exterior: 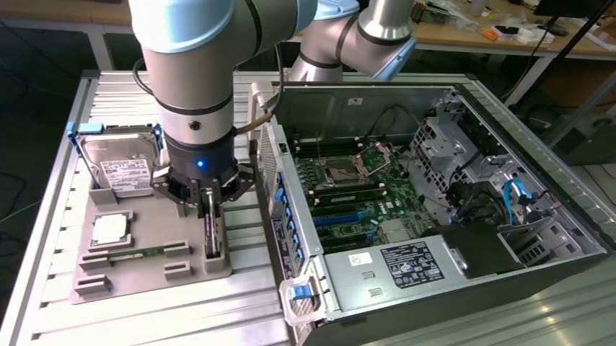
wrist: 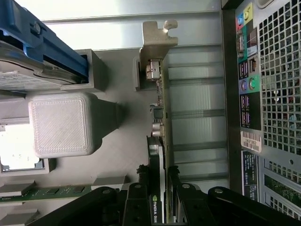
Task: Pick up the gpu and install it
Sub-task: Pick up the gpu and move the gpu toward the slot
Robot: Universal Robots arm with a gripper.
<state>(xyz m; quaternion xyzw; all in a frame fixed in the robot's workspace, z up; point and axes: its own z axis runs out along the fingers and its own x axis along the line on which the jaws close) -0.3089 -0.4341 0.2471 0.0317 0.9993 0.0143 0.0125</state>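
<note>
The pick-up step is in hand and nothing of the install shows as done. The graphics card (exterior: 213, 232) stands on edge in its slot at the side of the grey holder tray (exterior: 144, 277) nearest the open computer case (exterior: 385, 94), on the slatted desk (exterior: 53, 303). The claw (exterior: 210, 209) is down over the card from above. In the wrist view its fingers (wrist: 142, 188) sit one on each face of the card (wrist: 157, 141), tight against it with no gap to be seen, so I judge the claw clenched on the graphics card, though the card looks seated in its slot and not lifted. The card's silver bracket (wrist: 155, 44) points away from the claw, clear of the fingers. On the same tray the hard drive (exterior: 120, 169) stands in its own cradle, well apart. The case lies just beside the tray, with the blue slots (exterior: 337, 216) on its main board bare. As I read it, the next move calls for a straight pull upward along the slot, kept level so the card does not bind, and enough height to clear the case wall beside it.
</note>
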